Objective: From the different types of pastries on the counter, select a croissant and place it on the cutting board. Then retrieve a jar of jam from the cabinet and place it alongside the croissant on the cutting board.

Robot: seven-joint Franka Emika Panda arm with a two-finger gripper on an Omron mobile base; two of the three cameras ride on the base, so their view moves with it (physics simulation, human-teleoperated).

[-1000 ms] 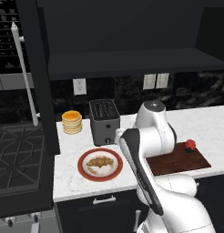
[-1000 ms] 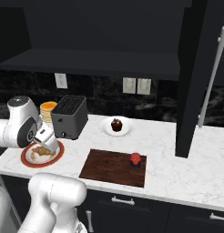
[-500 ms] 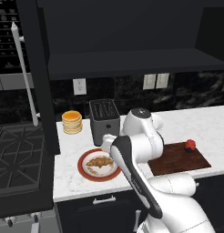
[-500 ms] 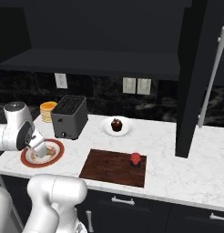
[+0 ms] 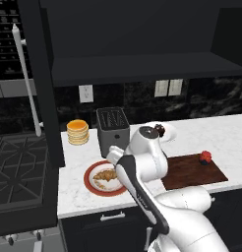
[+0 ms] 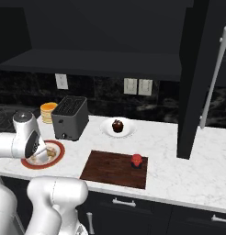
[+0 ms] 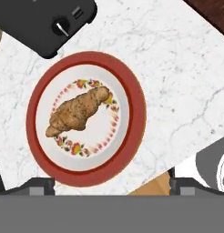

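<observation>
The croissant (image 7: 79, 111) lies golden-brown on a round red-rimmed plate (image 7: 132, 109), seen from straight above in the hand view. My gripper (image 7: 111, 187) hangs over the plate, open, its fingertips (image 7: 38, 186) wide apart and nothing between them. The plate (image 5: 91, 184) sits at the counter's left front, with the croissant (image 5: 105, 174) beside my wrist. The dark wooden cutting board (image 5: 192, 170) lies to the right, and the small red jar of jam (image 5: 205, 157) stands on its far right part. From the other side the jar (image 6: 137, 160) stands on the board (image 6: 110, 167).
A black toaster (image 5: 113, 130) stands just behind the plate, with stacked pancakes (image 5: 77, 132) to its left. A chocolate cupcake (image 6: 117, 125) sits on a white plate behind the board. The black cabinet door with a white handle (image 6: 213, 78) hangs open at the right.
The arm has shifted a little left and down, still above the red-rimmed plate. The gripper has stayed open. Nothing on the counter has moved.
</observation>
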